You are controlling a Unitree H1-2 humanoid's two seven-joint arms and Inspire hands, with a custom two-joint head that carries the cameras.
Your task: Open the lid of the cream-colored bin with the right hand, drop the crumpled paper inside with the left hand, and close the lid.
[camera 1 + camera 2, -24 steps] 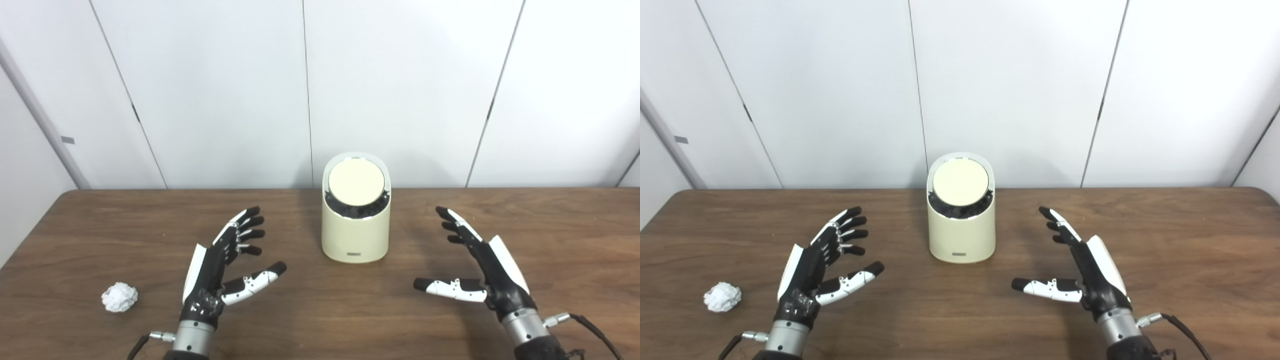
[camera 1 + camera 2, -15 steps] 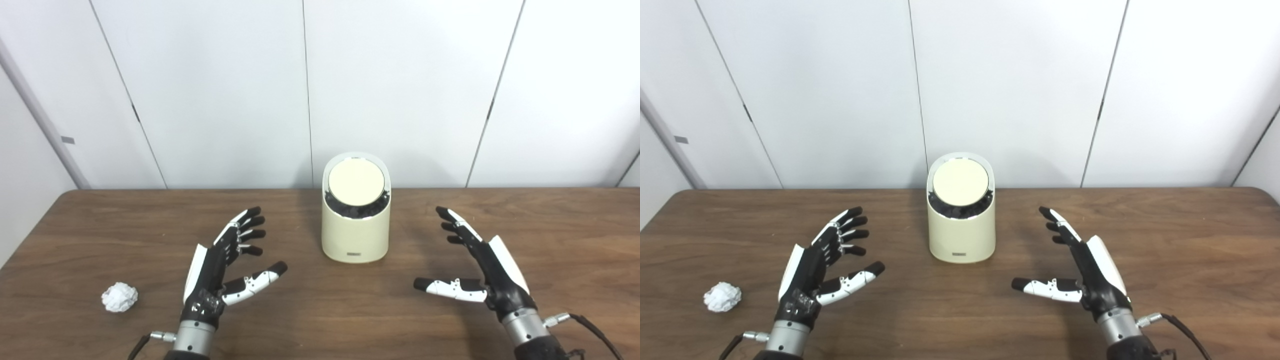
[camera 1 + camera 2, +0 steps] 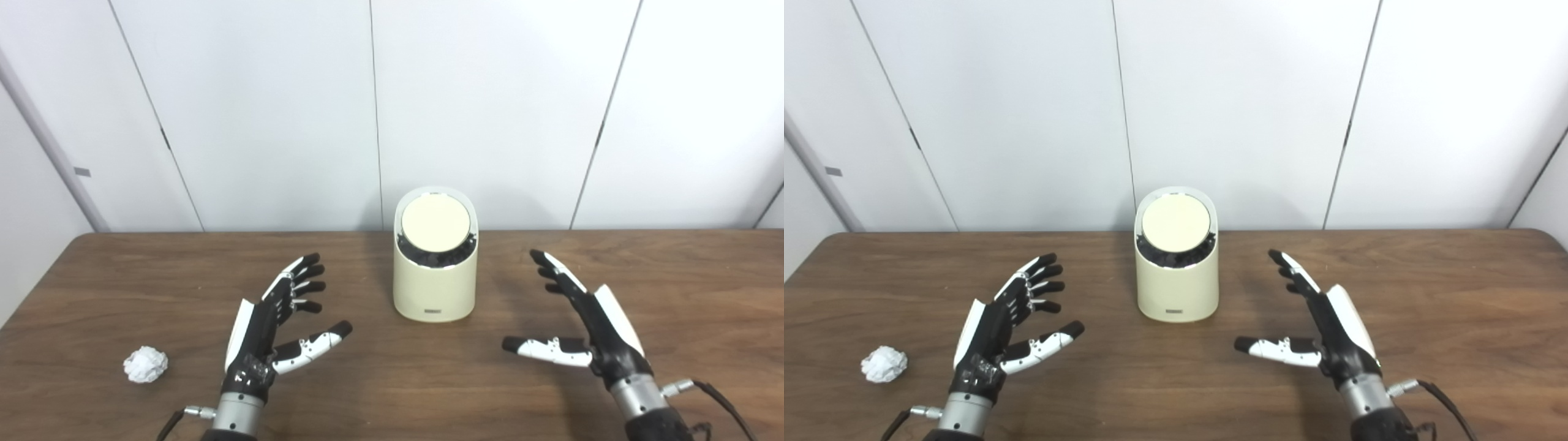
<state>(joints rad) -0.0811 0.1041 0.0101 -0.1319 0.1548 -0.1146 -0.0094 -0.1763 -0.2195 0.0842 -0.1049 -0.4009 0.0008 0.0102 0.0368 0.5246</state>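
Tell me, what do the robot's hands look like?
The left hand and right hand match: black fingers with white segments and dark tips, and a white plate on the back. Each has a silver metal wrist with a thin black cable coming out.

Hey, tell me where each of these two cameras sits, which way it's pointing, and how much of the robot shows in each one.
Left eye view: on the head, left of its twin, looking forward and down at the table; the bin stands right of centre; both arms enter from the bottom edge.
Right eye view: beside it on the right, same downward gaze; the bin sits nearer centre and the paper closer to the left edge.
Shared: both show the left hand and right hand open, the bin's lid closed, and white wall panels behind.
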